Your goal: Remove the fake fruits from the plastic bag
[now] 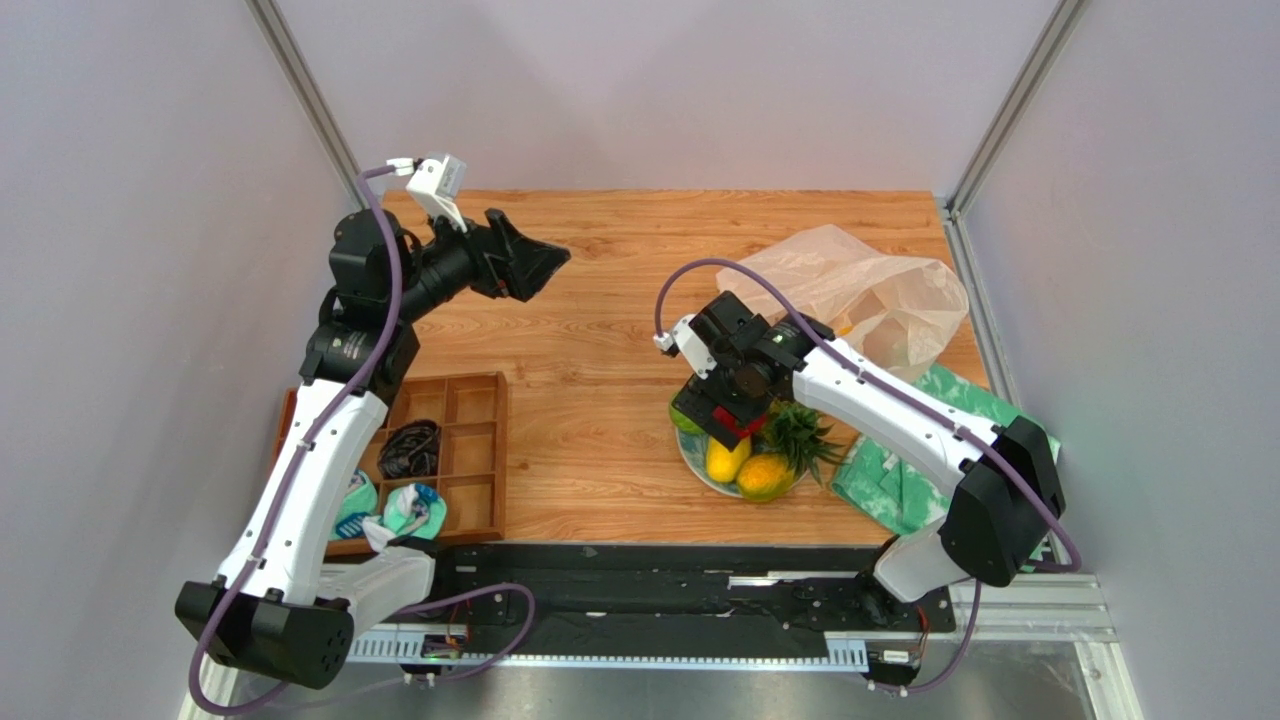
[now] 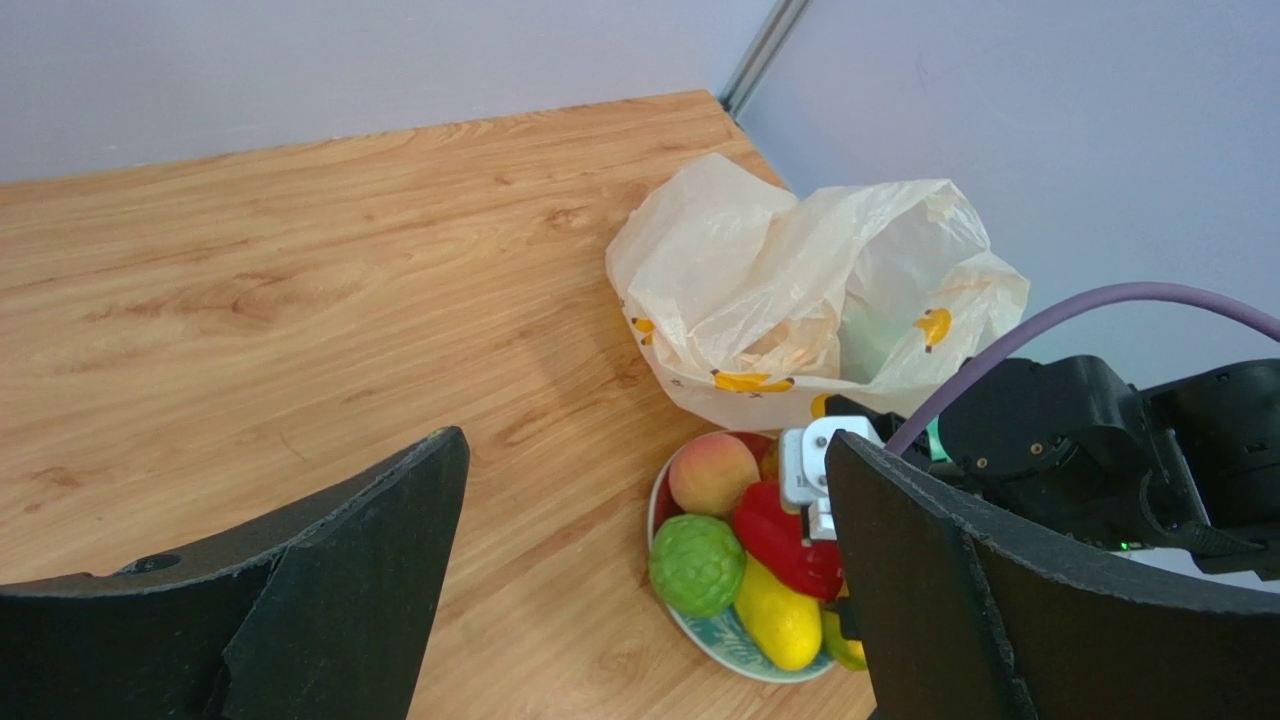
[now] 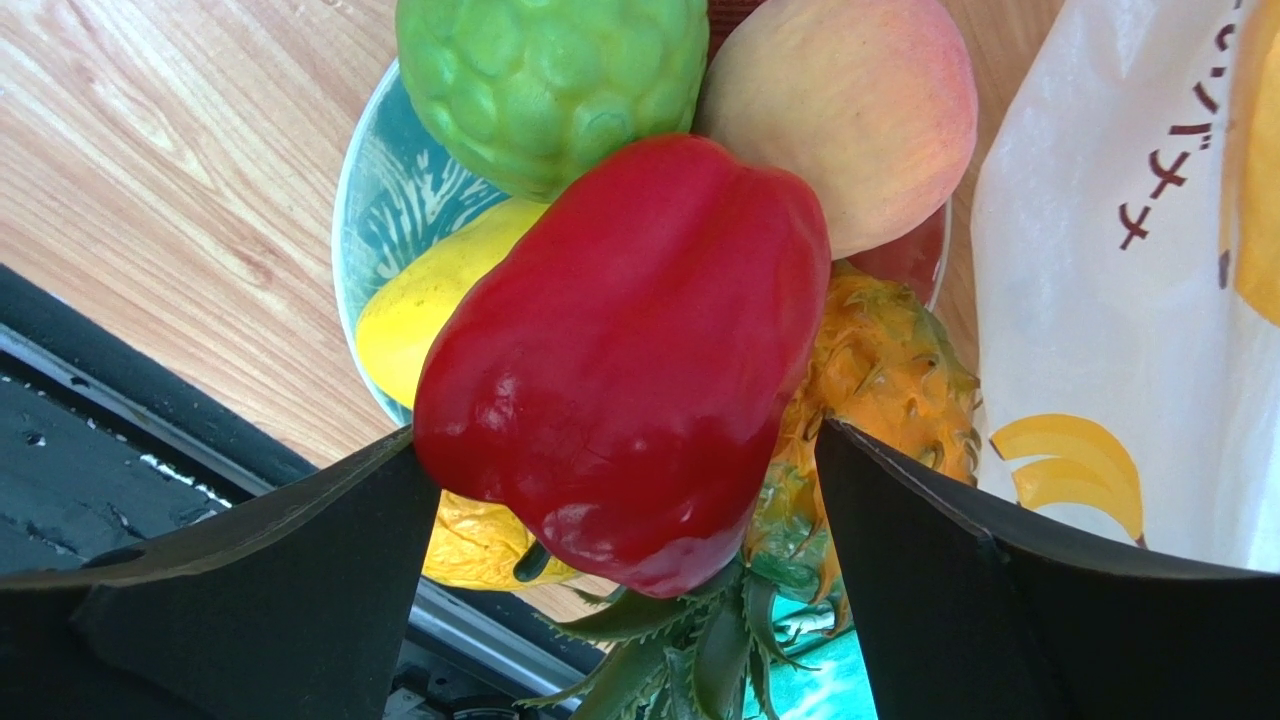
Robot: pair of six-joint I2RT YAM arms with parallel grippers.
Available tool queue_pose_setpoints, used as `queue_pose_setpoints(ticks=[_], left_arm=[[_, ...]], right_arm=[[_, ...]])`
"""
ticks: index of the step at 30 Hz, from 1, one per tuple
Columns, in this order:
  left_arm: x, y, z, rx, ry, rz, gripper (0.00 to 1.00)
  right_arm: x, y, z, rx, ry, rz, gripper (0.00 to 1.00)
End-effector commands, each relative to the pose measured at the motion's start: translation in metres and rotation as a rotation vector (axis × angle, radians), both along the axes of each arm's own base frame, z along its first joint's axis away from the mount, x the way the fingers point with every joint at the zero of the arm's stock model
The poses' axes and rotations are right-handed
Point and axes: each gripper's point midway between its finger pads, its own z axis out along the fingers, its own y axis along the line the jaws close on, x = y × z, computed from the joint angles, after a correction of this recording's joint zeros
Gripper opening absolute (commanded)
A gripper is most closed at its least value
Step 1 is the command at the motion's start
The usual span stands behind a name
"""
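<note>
The fake fruits lie piled on a plate [image 1: 691, 455]: a red bell pepper [image 3: 631, 330] on top, a bumpy green fruit [image 3: 549, 83], a peach [image 3: 849, 113], a pineapple [image 3: 879, 375] and yellow mangoes [image 3: 406, 315]. My right gripper [image 1: 732, 420] hangs just over the pile, jaws wide open [image 3: 616, 432] on either side of the pepper's lower end. The plastic bag [image 1: 857, 293] lies crumpled behind the plate, printed with bananas [image 2: 812, 285]. My left gripper [image 1: 538, 267] is raised at the back left, open and empty [image 2: 643, 440]. The plate of fruit also shows in the left wrist view [image 2: 706, 627].
A wooden compartment tray [image 1: 451, 450] with small items sits at the near left. A green-and-white patterned cloth [image 1: 902, 465] lies at the right under my right arm. Grey walls close in the table on the left, back and right.
</note>
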Motion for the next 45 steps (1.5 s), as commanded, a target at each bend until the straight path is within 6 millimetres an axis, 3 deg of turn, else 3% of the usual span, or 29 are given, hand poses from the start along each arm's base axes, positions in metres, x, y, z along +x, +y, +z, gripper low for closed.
queue_pose_setpoints(ticks=[1, 16, 23, 26, 29, 31, 32, 34, 35, 37, 38, 39, 42, 45], left_arm=[[0.000, 0.000, 0.012, -0.018, -0.050, -0.009, 0.97], [0.002, -0.003, 0.012, -0.027, -0.037, -0.019, 0.97], [0.005, -0.003, 0.011, -0.021, -0.034, -0.020, 0.97], [0.008, -0.004, 0.011, -0.024, -0.031, -0.021, 0.97], [0.008, -0.005, 0.008, -0.014, -0.025, -0.034, 0.97], [0.007, -0.005, 0.007, 0.004, -0.033, -0.039, 0.97], [0.006, -0.005, 0.004, 0.014, -0.030, -0.041, 0.97], [0.007, -0.003, -0.001, 0.042, -0.037, -0.041, 0.97], [0.008, -0.002, -0.005, 0.060, -0.037, -0.042, 0.97], [0.008, -0.003, -0.009, 0.084, -0.039, -0.056, 0.95], [0.010, -0.003, -0.014, 0.106, -0.035, -0.061, 0.95], [0.011, -0.003, -0.016, 0.110, -0.032, -0.062, 0.94], [0.017, -0.003, -0.025, 0.134, -0.011, -0.063, 0.94], [0.025, -0.001, -0.031, 0.169, -0.001, -0.057, 0.94]], right_arm=[[-0.004, 0.006, 0.011, 0.030, 0.009, 0.013, 1.00], [-0.007, 0.012, 0.014, 0.067, 0.020, 0.037, 1.00], [-0.007, 0.015, 0.066, 0.105, -0.014, 0.084, 1.00], [-0.013, 0.025, 0.089, 0.197, 0.000, 0.102, 1.00], [-0.013, 0.022, 0.113, 0.358, 0.072, 0.023, 1.00], [0.001, -0.002, 0.125, 0.383, 0.056, -0.041, 0.99], [-0.004, -0.016, 0.125, 0.364, 0.089, -0.053, 0.88], [0.002, -0.051, 0.129, 0.308, 0.062, -0.052, 0.76], [-0.011, -0.067, 0.126, 0.270, 0.113, -0.050, 0.59], [-0.019, -0.104, 0.118, 0.194, 0.127, -0.013, 0.44], [-0.034, -0.119, 0.112, 0.150, 0.182, 0.005, 0.27], [-0.040, -0.135, 0.106, 0.129, 0.207, -0.007, 0.21], [-0.052, -0.160, 0.078, 0.070, 0.279, 0.054, 0.16], [-0.051, -0.166, 0.050, 0.043, 0.372, 0.115, 0.15]])
